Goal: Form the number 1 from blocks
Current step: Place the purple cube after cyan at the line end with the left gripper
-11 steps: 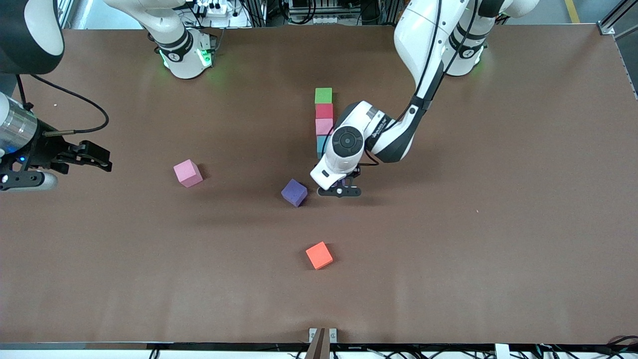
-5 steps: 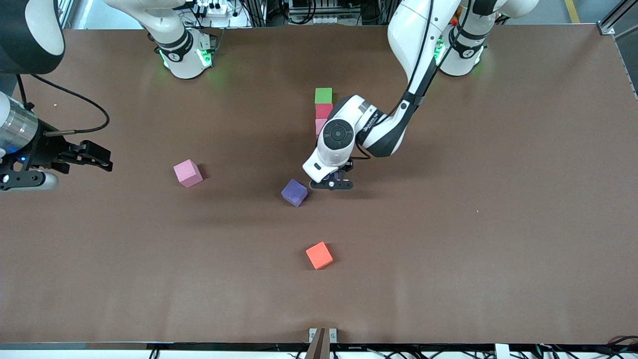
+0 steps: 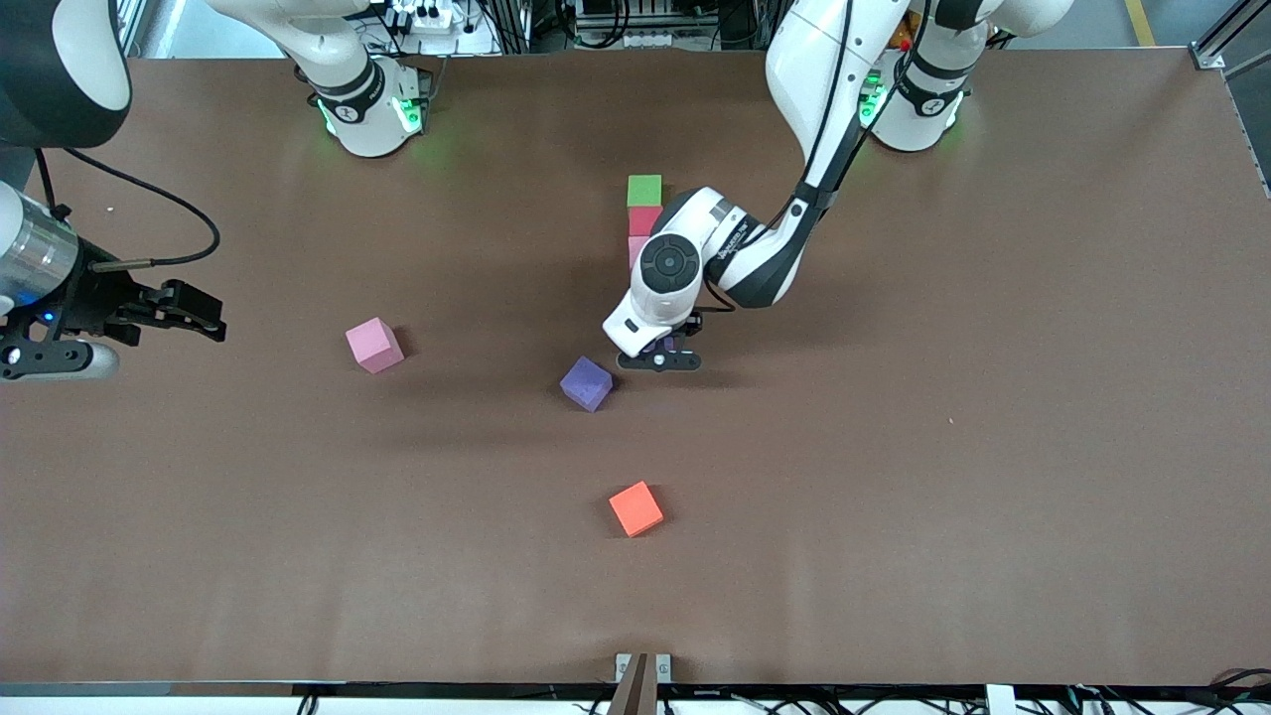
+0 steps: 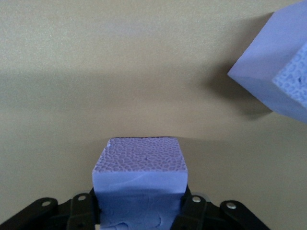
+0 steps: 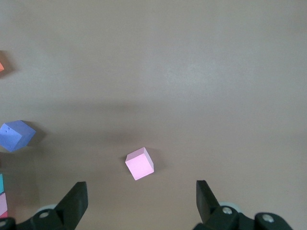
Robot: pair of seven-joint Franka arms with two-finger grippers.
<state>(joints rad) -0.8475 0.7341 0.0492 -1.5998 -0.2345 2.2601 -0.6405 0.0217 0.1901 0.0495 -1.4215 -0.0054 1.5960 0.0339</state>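
At the right arm's end of the surface the right claw (image 3: 204, 316) waits in the air, its fingers wide apart and holding nothing, and its wrist view looks down on the loose pink block (image 3: 374, 345), which lies tilted and alone well toward that end, about midway between the robots' edge and the camera's edge. Toward the middle sits the loose purple block (image 3: 586, 383), also turned askew, and well nearer the camera's edge the orange block (image 3: 635, 508). The column for the numeral runs straight from the robots' edge toward the camera: green block (image 3: 644, 190) farthest, red block (image 3: 643, 220) touching it, then a second pink block (image 3: 635, 248) half hidden by the arm, then the light blue block (image 5: 1, 183), which only the right wrist view shows. The left claw (image 3: 663, 350) hangs at the near end of this column, clamped on a held purple block (image 4: 139, 167) with a finger on each side face. The move likely turns on this: the free slot lies just nearer the camera than the light blue block, so the held block must come down square to the column's long axis and flush against it. Whether it already touches the surface I cannot tell. The loose purple block lies just beside the claw on the right arm's side, close enough that a sideways drift could nudge it
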